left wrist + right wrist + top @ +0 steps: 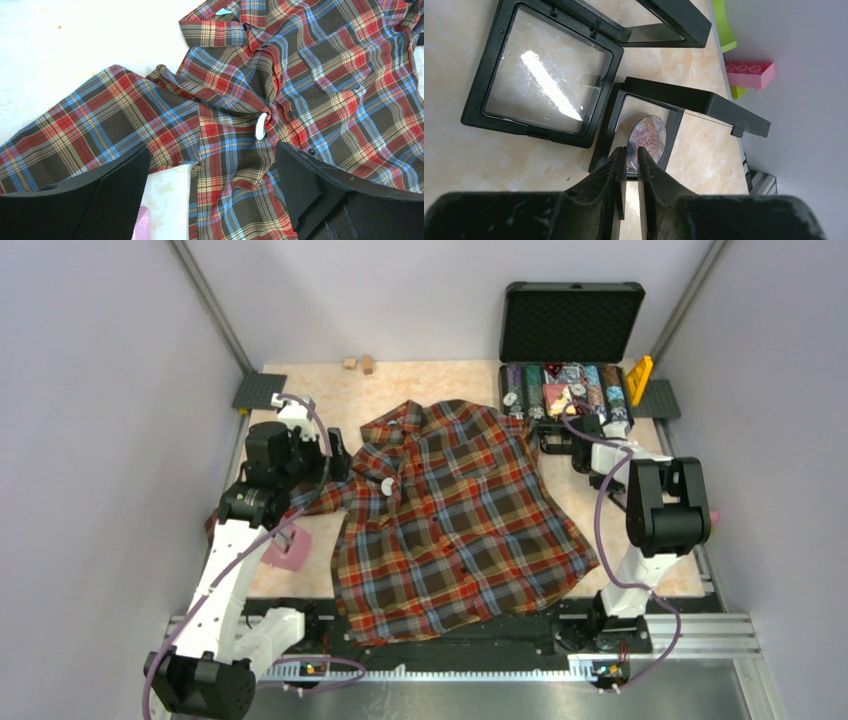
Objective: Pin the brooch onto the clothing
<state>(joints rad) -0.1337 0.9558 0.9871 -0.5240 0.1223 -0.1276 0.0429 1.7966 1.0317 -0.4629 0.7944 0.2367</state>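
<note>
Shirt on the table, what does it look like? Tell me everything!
The shirt is plaid cloth in red, brown, blue and yellow checks. It lies front up and rumpled on the table, collar away from the arms, one long sleeve stretched sideways. It has small dark buttons and a chest pocket. A small white oval piece sits beside the buttons, cloth puckered around it. The open left gripper hovers above, seemingly not touching.

The pale marbled desk (320, 400) carries an open black foam-lined case (571, 335) at far right, two small wooden cubes (358, 363) at its far edge, a pink block (290, 550) at left, and black clear-film frames (541, 75) near a pink toy brick (750, 73).
</note>
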